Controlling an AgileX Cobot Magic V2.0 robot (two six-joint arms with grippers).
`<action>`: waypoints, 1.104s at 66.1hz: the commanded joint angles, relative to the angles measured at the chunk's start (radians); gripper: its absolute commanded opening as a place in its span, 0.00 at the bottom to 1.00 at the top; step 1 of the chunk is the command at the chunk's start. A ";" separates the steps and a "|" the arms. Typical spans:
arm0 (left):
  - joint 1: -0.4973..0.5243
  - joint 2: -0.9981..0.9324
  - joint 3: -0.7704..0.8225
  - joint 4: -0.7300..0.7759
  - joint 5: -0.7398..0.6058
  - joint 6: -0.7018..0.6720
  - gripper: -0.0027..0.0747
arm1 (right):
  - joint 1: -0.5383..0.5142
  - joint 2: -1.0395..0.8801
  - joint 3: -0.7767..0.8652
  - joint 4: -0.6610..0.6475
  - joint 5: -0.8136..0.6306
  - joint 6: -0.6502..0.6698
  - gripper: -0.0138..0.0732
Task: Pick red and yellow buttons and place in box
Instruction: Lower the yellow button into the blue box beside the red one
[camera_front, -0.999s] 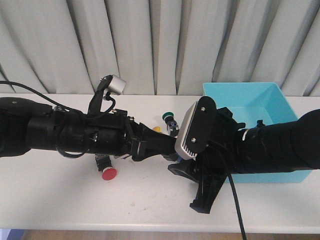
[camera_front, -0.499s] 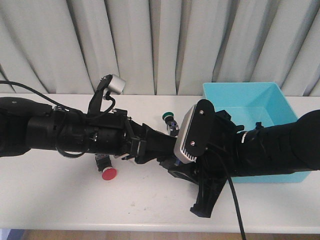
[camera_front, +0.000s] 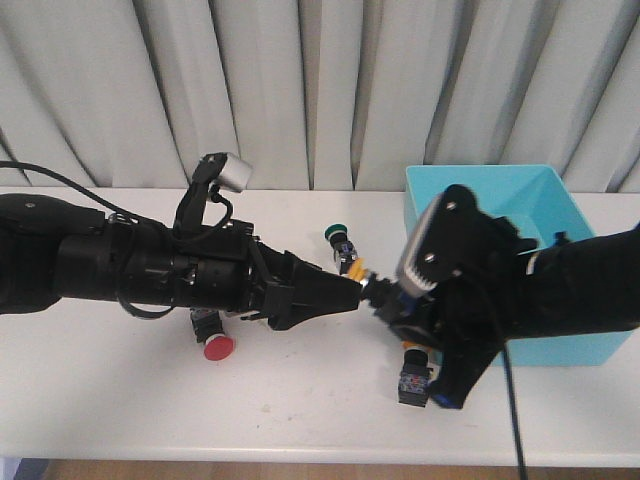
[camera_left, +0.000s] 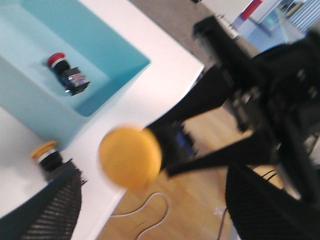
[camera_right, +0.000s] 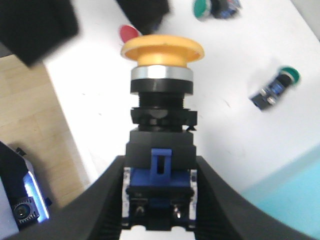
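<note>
My right gripper (camera_right: 160, 167) is shut on the black and blue body of a yellow button (camera_right: 162, 50), held in the air with its cap pointing at the left arm. In the front view this yellow button (camera_front: 355, 270) sits between my right gripper (camera_front: 377, 291) and the tip of my left gripper (camera_front: 350, 285). My left gripper (camera_left: 152, 187) is open, holding nothing, with the yellow cap (camera_left: 130, 157) just beyond its fingers. A red button (camera_left: 65, 75) lies inside the turquoise box (camera_left: 35, 115). Another red button (camera_front: 218, 347) lies on the table under the left arm.
A second yellow-capped button (camera_left: 47, 152) lies on the table near the box's front corner, below the right gripper (camera_front: 413, 380). Two green-capped buttons (camera_right: 282, 80) (camera_right: 202, 6) lie on the table, one behind the grippers (camera_front: 337, 237). The box (camera_front: 580, 352) stands at the right.
My right arm has swung to the right, off the left gripper, with the yellow button in its fingers. The button on the table near the box is now uncovered. The left arm has barely moved.
</note>
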 joint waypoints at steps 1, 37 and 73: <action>0.003 -0.036 -0.031 0.000 -0.035 0.006 0.76 | -0.061 -0.057 -0.033 -0.011 -0.033 0.058 0.44; 0.003 -0.036 -0.031 0.445 -0.355 0.006 0.76 | -0.444 0.074 -0.128 -0.124 0.086 0.488 0.44; 0.003 -0.036 -0.031 0.464 -0.382 0.006 0.76 | -0.441 0.552 -0.417 -0.127 0.105 0.508 0.44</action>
